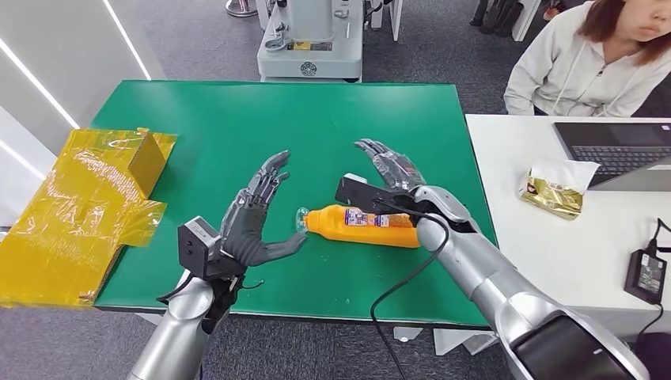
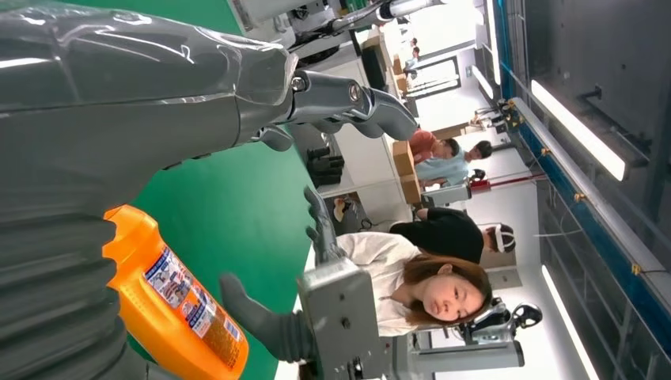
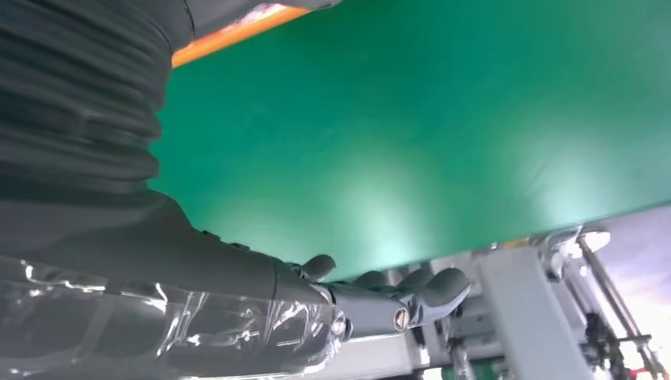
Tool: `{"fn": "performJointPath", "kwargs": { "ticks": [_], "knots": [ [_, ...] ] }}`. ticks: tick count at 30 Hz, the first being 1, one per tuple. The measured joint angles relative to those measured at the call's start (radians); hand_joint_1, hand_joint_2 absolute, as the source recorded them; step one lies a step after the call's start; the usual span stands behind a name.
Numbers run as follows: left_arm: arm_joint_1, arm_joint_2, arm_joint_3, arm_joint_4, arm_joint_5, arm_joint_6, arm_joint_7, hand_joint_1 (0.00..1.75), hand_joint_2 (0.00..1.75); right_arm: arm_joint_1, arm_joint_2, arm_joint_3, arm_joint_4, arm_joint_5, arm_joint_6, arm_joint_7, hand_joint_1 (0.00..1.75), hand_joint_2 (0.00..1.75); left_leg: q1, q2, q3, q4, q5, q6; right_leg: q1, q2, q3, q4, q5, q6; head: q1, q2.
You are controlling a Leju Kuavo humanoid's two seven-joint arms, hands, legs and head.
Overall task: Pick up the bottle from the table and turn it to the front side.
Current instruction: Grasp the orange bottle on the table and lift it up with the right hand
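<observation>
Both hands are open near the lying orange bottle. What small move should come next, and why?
Probably close the right hand on the bottle near its base end. The bottle lies flat on the green table, no hand holds it, and the left fingers are spread well above the table. The right hand hovers open behind it.

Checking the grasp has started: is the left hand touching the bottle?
Apart: head view shows green table between left hand and bottle.

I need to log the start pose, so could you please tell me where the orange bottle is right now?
In the head view the orange bottle lies on its side on the green table, near its front edge, between the open left hand and right hand.
</observation>
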Motion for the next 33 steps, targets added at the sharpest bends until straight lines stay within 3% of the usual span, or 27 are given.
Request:
{"fn": "performJointPath", "kwargs": {
  "ticks": [6,10,19,33],
  "knots": [
    [-0.001,0.0,-0.017,0.001,0.016,-0.008,0.017,0.0,1.75,-0.042,0.092,0.052,0.139,0.019,0.112,0.065,0.0,1.75,0.0,0.0,0.0,0.0,0.0,0.0,0.0,0.0,0.0,0.0,0.0,0.0,0.0,0.0],
    [0.0,0.003,-0.019,0.001,0.032,-0.009,0.031,0.0,1.75,-0.05,0.116,0.096,0.207,0.035,0.195,0.105,0.0,1.75,0.0,-0.001,-0.001,0.0,0.0,0.0,0.0,-0.002,0.0,0.0,0.0,0.0,0.0,0.0],
    [-0.001,0.006,-0.019,0.007,0.054,-0.025,0.054,0.0,1.75,-0.058,0.098,0.171,0.296,0.066,0.276,0.144,0.0,1.75,0.0,-0.001,-0.001,0.001,0.0,0.0,0.0,-0.001,0.0,-0.001,0.0,0.0,0.0,0.0],
    [0.002,0.004,-0.017,0.02,0.049,0.002,0.062,0.0,1.75,-0.067,0.035,0.246,0.325,0.146,0.222,0.181,0.0,1.75,0.0,-0.001,-0.001,0.0,0.0,0.0,0.0,-0.001,0.0,-0.001,0.0,0.0,0.0,0.0]
  ]
}}
